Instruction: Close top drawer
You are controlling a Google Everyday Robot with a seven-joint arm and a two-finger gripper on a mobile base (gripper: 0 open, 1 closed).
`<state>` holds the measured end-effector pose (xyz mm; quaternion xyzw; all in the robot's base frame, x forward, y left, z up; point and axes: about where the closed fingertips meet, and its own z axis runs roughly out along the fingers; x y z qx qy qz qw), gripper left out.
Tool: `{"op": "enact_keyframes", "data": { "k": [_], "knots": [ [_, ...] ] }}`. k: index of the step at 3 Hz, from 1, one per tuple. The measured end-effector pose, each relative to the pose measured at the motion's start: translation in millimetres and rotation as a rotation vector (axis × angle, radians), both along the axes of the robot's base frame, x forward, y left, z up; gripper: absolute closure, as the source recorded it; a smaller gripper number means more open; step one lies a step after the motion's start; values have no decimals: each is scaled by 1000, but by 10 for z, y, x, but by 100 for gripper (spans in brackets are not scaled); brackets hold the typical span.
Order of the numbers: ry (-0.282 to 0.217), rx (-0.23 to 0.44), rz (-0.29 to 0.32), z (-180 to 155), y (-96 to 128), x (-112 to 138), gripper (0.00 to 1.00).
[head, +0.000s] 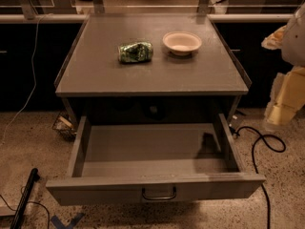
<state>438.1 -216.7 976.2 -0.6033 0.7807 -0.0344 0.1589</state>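
The top drawer [95,187] is a wide, shallow grey metal tray, pulled far out of the grey cabinet toward me. Its broad flat front has a small wire pull [159,193] at the centre. I see nothing lying in the tray. My gripper [285,99], white and pale yellow, hangs at the right edge of the camera view. It is well above the cabinet top and to the right of the drawer, touching nothing.
On the cabinet top [152,78] lie a crumpled green can [136,52] and a white bowl [182,42]. A black cable [261,147] loops on the floor to the right of the drawer. A black rod [24,194] lies on the floor at the left.
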Motion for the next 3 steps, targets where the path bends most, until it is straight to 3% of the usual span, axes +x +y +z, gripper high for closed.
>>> {"op": "enact_keyframes", "data": {
  "k": [1,2,3],
  "knots": [
    [-14,-3,-6,21,0,0,0],
    [-32,37,-19,-79,-30,-58,0],
    [-5,143,-16,-574,-1,-226,2]
  ]
}}
